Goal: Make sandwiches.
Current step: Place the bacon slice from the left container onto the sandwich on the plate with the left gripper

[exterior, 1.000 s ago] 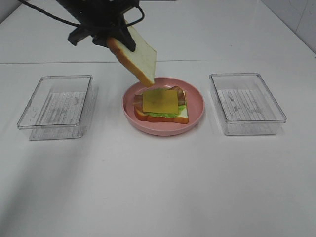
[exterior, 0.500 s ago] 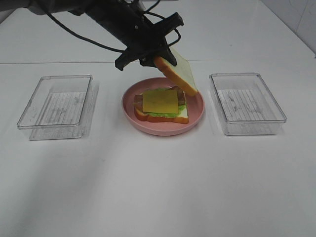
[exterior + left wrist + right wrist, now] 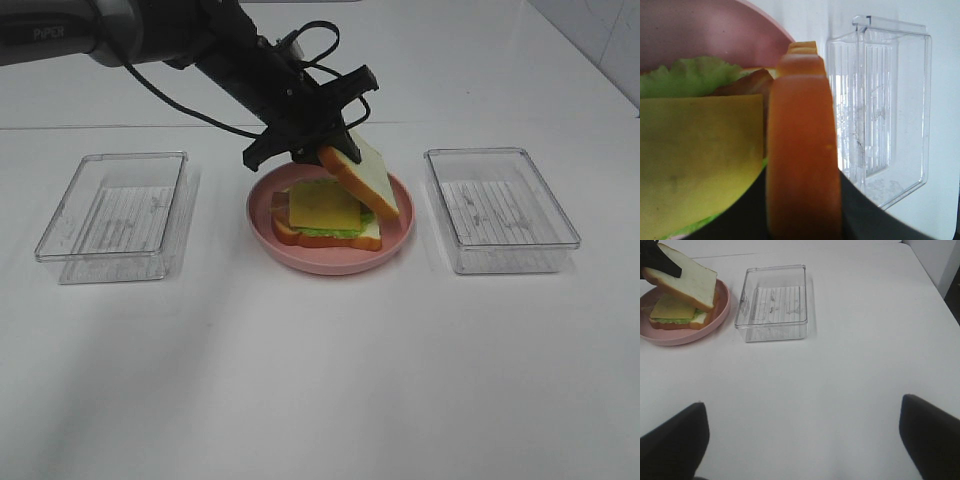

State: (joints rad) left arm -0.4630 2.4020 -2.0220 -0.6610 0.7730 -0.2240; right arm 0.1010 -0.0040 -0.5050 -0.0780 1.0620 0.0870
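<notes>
On the pink plate [image 3: 330, 262] lies an open stack: bottom bread slice [image 3: 371, 233], green lettuce [image 3: 335, 232], brown bacon [image 3: 747, 82] and a yellow cheese square [image 3: 322, 203] on top. My left gripper [image 3: 322, 148] reaches over the plate and is shut on the second bread slice [image 3: 362, 180]. It holds that slice tilted, with its lower edge at the stack's right side. The left wrist view shows the slice's orange crust [image 3: 802, 165] edge-on beside the cheese [image 3: 695, 155]. My right gripper [image 3: 801, 405] is open and empty, over bare table right of the plate.
A clear plastic tray [image 3: 115, 215] stands left of the plate. A second clear tray [image 3: 500, 208] stands right of it and shows in the right wrist view [image 3: 775, 302]. The left arm and its cables [image 3: 180, 40] stretch over the back left of the table.
My left gripper has carried the bread slice from above the plate's back left to the right and down, onto the right side of the stack.
</notes>
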